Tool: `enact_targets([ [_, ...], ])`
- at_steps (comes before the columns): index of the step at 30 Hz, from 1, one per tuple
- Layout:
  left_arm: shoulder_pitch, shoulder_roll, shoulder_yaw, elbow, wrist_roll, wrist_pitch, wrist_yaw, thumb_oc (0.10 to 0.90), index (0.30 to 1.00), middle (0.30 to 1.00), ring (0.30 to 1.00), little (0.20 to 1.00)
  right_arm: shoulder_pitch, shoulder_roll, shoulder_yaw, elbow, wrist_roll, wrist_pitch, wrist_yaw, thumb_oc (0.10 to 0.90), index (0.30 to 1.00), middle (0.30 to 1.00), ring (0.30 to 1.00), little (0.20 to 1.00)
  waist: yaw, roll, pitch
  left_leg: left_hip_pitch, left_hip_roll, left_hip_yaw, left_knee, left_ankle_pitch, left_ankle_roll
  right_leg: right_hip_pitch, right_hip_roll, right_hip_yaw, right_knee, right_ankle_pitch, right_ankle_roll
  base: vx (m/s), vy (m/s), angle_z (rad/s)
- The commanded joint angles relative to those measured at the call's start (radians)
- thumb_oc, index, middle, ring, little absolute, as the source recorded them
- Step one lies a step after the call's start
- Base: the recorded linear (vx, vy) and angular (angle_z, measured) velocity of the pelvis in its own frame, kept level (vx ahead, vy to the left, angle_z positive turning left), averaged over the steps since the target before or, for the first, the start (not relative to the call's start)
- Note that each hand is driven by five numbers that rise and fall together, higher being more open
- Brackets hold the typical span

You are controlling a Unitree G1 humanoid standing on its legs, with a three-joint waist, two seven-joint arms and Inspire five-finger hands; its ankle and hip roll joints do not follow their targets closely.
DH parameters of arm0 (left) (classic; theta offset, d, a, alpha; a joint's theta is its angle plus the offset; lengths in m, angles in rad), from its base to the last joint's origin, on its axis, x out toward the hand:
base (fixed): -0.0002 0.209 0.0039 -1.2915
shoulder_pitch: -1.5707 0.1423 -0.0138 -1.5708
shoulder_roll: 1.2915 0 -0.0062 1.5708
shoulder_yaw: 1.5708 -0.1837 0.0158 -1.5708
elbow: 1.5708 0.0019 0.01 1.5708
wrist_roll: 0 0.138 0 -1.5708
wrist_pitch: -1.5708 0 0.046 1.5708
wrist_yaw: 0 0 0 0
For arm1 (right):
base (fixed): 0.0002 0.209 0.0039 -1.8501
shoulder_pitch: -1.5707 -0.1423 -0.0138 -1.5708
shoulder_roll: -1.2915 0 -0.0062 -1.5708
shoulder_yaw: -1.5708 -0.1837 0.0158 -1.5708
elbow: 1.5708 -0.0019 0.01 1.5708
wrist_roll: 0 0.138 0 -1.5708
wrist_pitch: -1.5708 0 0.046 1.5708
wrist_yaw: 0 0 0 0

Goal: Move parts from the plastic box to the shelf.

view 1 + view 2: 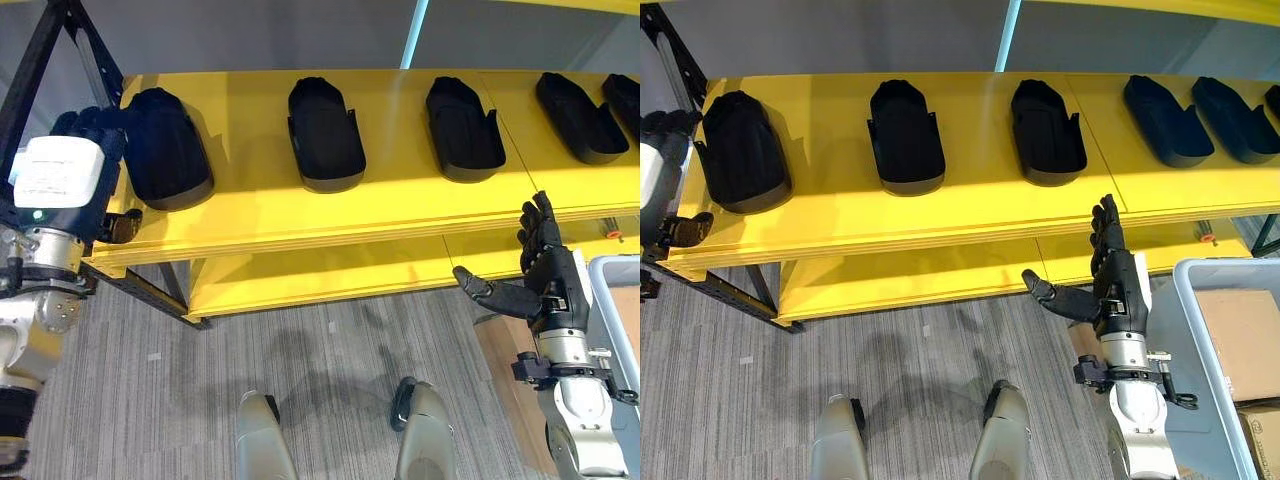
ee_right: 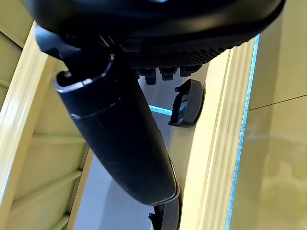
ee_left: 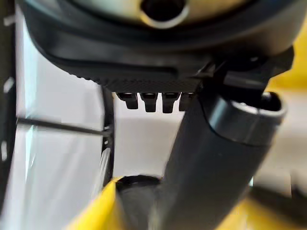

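Several black moulded parts lie in a row on the yellow shelf (image 1: 300, 215). My left hand (image 1: 88, 125) is at the shelf's left end, right beside the leftmost part (image 1: 165, 150), with straight fingers and its thumb (image 3: 216, 163) held out; nothing is in it. My right hand (image 1: 1112, 280) hovers in front of the shelf's front edge at the right, open and empty, with fingers pointing up and thumb stretched left. The grey plastic box (image 1: 1195, 330) stands at the lower right beside that hand.
Other parts (image 1: 325, 135) (image 1: 463, 130) (image 1: 580, 118) sit spaced along the top board. A lower yellow board (image 1: 330, 275) lies beneath it. A black metal frame (image 1: 40, 60) rises at the left. Cardboard boxes (image 1: 1240, 340) lie in the plastic box. Grey carpet lies below.
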Motion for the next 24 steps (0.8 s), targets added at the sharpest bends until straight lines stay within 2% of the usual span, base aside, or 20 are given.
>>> enact_targets([
  [1, -0.127, 0.010, 0.039, -0.035, -0.277, -0.033, 0.073, 0.900, 1.000, 1.000, 1.000, 1.000, -0.050, -0.005, -0.062, -0.091, -0.010, -0.062, -0.025, 0.900, 1.000, 1.000, 1.000, 1.000, -0.010, 0.010, -0.069, 0.020, -0.035, -0.001, -0.091, 0.064, 0.042, 0.093, 0.009, 0.024, 0.028, -0.109, -0.003, 0.01, -0.016, -0.04],
  [3, -0.152, -0.013, 0.024, -0.027, -0.328, -0.037, 0.080, 0.900, 1.000, 1.000, 1.000, 1.000, -0.054, -0.004, -0.049, -0.088, -0.012, -0.058, -0.029, 0.900, 1.000, 1.000, 1.000, 1.000, -0.012, 0.010, -0.070, 0.023, -0.035, -0.001, -0.094, 0.066, 0.042, 0.095, 0.009, 0.024, 0.027, -0.109, -0.004, 0.00, -0.005, -0.02],
  [4, -0.204, -0.057, -0.015, -0.034, -0.460, -0.057, 0.086, 0.900, 1.000, 1.000, 1.000, 1.000, -0.063, -0.002, -0.028, -0.086, -0.011, -0.048, -0.030, 0.900, 1.000, 1.000, 1.000, 1.000, -0.017, 0.010, -0.070, 0.025, -0.035, -0.002, -0.096, 0.068, 0.042, 0.099, 0.011, 0.022, 0.026, -0.108, -0.004, 0.00, 0.000, 0.00],
  [6, -0.236, -0.071, -0.041, -0.022, -0.495, -0.057, 0.084, 0.900, 1.000, 1.000, 1.000, 1.000, -0.067, -0.002, -0.017, -0.083, -0.012, -0.044, -0.033, 0.900, 1.000, 1.000, 1.000, 1.000, -0.018, 0.009, -0.069, 0.028, -0.034, -0.002, -0.099, 0.069, 0.041, 0.102, 0.011, 0.021, 0.025, -0.109, -0.004, 0.00, 0.000, 0.00],
  [9, -0.356, -0.129, -0.141, 0.011, -0.651, -0.074, 0.074, 0.900, 1.000, 1.000, 1.000, 1.000, -0.082, -0.008, 0.024, -0.075, -0.023, -0.029, -0.043, 0.900, 1.000, 1.000, 1.000, 1.000, -0.029, 0.005, -0.070, 0.038, -0.032, -0.003, -0.106, 0.073, 0.040, 0.114, 0.013, 0.020, 0.020, -0.106, -0.004, 0.00, 0.000, 0.00],
  [12, -0.441, -0.180, -0.202, 0.046, -0.779, -0.089, 0.071, 0.900, 1.000, 1.000, 1.000, 1.000, -0.096, -0.009, 0.059, -0.073, -0.028, -0.019, -0.050, 0.900, 1.000, 1.000, 1.000, 1.000, -0.037, 0.002, -0.071, 0.043, -0.029, -0.003, -0.108, 0.076, 0.039, 0.119, 0.014, 0.019, 0.020, -0.107, -0.004, 0.00, 0.000, 0.00],
  [13, -0.441, -0.180, -0.203, 0.046, -0.779, -0.089, 0.071, 0.900, 1.000, 1.000, 1.000, 1.000, -0.096, -0.009, 0.059, -0.073, -0.028, -0.019, -0.050, 0.900, 1.000, 1.000, 1.000, 1.000, -0.036, 0.002, -0.071, 0.043, -0.029, -0.003, -0.108, 0.076, 0.039, 0.119, 0.014, 0.019, 0.020, -0.107, -0.004, 0.00, 0.000, 0.00],
  [14, -0.490, -0.215, -0.235, 0.067, -0.856, -0.099, 0.072, 0.900, 1.000, 1.000, 1.000, 1.000, -0.105, -0.012, 0.082, -0.072, -0.028, -0.017, -0.055, 0.900, 1.000, 1.000, 1.000, 1.000, -0.042, 0.000, -0.074, 0.048, -0.029, -0.003, -0.111, 0.077, 0.039, 0.124, 0.015, 0.019, 0.017, -0.105, -0.003, 0.02, -0.010, -0.03],
  [17, -0.572, -0.239, -0.282, 0.119, -0.891, -0.095, 0.087, 0.900, 1.000, 1.000, 1.000, 1.000, -0.117, -0.024, 0.108, -0.065, -0.034, -0.015, -0.066, 0.900, 1.000, 1.000, 1.000, 1.000, -0.051, -0.004, -0.079, 0.059, -0.027, -0.001, -0.120, 0.081, 0.037, 0.130, 0.016, 0.019, 0.013, -0.102, -0.001, 0.01, -0.002, -0.01],
  [24, -0.686, -0.254, -0.326, 0.205, -0.930, -0.095, 0.121, 0.900, 1.000, 1.000, 1.000, 1.000, -0.123, -0.049, 0.137, -0.067, -0.037, -0.020, -0.069, 0.900, 1.000, 1.000, 1.000, 1.000, -0.068, -0.010, -0.094, 0.082, -0.021, 0.005, -0.140, 0.090, 0.033, 0.144, 0.018, 0.019, -0.001, -0.092, 0.005, 0.02, -0.008, -0.02],
])
